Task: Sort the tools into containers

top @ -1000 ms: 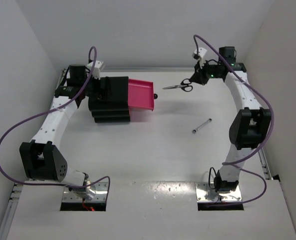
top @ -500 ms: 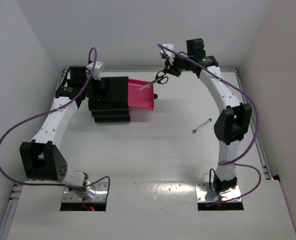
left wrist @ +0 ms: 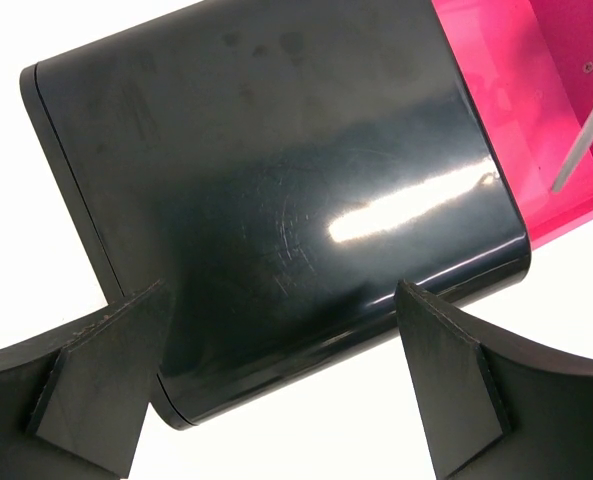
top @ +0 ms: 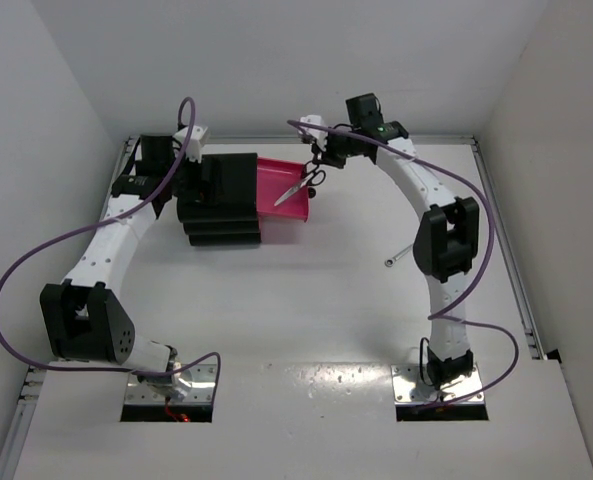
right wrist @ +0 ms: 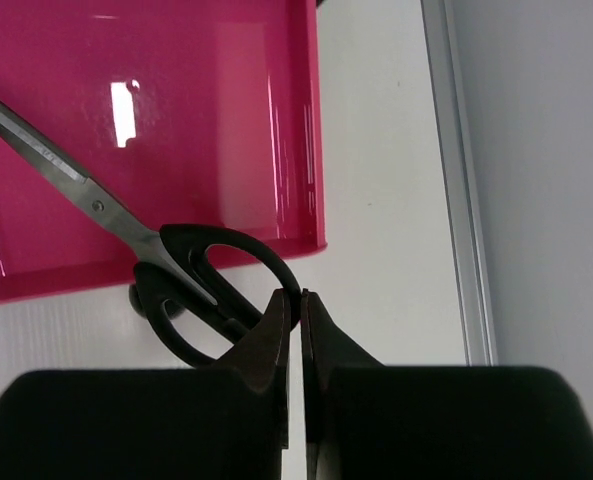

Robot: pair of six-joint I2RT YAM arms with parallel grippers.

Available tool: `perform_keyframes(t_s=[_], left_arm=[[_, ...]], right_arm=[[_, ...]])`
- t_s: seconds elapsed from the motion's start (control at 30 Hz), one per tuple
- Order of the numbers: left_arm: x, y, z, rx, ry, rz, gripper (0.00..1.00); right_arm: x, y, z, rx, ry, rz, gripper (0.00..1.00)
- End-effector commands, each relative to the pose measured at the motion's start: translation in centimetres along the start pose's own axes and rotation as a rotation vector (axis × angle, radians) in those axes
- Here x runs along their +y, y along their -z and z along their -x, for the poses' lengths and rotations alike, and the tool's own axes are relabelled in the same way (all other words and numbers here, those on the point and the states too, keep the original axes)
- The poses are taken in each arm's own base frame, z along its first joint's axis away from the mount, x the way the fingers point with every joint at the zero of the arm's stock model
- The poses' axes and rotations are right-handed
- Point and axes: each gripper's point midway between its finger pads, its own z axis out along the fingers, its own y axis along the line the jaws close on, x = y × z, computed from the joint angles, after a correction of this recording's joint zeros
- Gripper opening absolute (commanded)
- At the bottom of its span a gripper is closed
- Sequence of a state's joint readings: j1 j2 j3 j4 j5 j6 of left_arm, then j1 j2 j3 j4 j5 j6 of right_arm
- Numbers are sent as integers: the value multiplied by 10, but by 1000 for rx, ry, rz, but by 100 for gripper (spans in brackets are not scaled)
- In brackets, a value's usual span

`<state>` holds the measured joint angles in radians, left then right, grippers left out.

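The black cabinet [top: 221, 195] [left wrist: 276, 200] has its top pink drawer [top: 276, 168] [right wrist: 226, 120] [left wrist: 536, 100] pulled out to the right. My right gripper [top: 322, 160] [right wrist: 301, 295] is shut on the black handle ring of a pair of scissors [top: 301, 185] [right wrist: 176, 280]. Their silver blades slant down over the drawer, and the blade tip [left wrist: 581, 140] shows in the left wrist view. My left gripper [top: 194, 178] [left wrist: 281, 288] stands open at the cabinet's left end, its fingers over the black top. A slim silver wrench [top: 394, 261] lies on the table beside the right arm.
White walls close in the table on the left, back and right. A metal rail [right wrist: 456, 180] runs along the table's edge near the drawer. The drawer's round black knob [top: 312, 192] points right. Purple cables loop off both arms.
My right arm has swung left from the back right, carrying the scissors until they hang over the open pink drawer. The left arm and the cabinet have stayed put.
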<state>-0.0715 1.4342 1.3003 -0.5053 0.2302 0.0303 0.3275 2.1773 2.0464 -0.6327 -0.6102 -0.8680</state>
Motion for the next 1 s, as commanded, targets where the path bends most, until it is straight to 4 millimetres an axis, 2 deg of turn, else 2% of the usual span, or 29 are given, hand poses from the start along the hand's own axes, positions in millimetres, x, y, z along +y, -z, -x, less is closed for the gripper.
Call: perform_keyframes(t_s=[0.0,0.47,0.57,0.6,0.67,0.7,0.77,0.83,0.87,0.9,0.97], left_arm=[[0,10,11,-52,-15,10,99],[4,7,9,-44,-17,17,99],[8,7,5,-35,-9,23,99],[8,7,5,-35,-9,24,99],[8,4,2,-26,-7,22,99],[8,4,2,-26,-7,22,99],[8,4,2,-26,-7,22,99],[12,4,2,-27,-2,30,99],[12,4,2,-27,-2,30,99],[12,4,2,-27,-11,30,99],[12,4,2,-26,-11,30,99]], right_arm=[[-18,-1,36,-68,89,-55,0],[-11,-40,53,-87,124,-54,0],[-15,-45,50,-83,118,-63,0],[-14,-49,43,-70,111,-60,0],[-15,-51,52,-85,118,-69,0],[-14,-54,46,-73,111,-67,1],[-12,-57,51,-82,110,-66,6],[-17,-57,53,-84,108,-86,18],[-13,-63,51,-75,107,-80,23],[-15,-63,53,-82,104,-88,37],[-13,-65,58,-85,98,-94,47]])
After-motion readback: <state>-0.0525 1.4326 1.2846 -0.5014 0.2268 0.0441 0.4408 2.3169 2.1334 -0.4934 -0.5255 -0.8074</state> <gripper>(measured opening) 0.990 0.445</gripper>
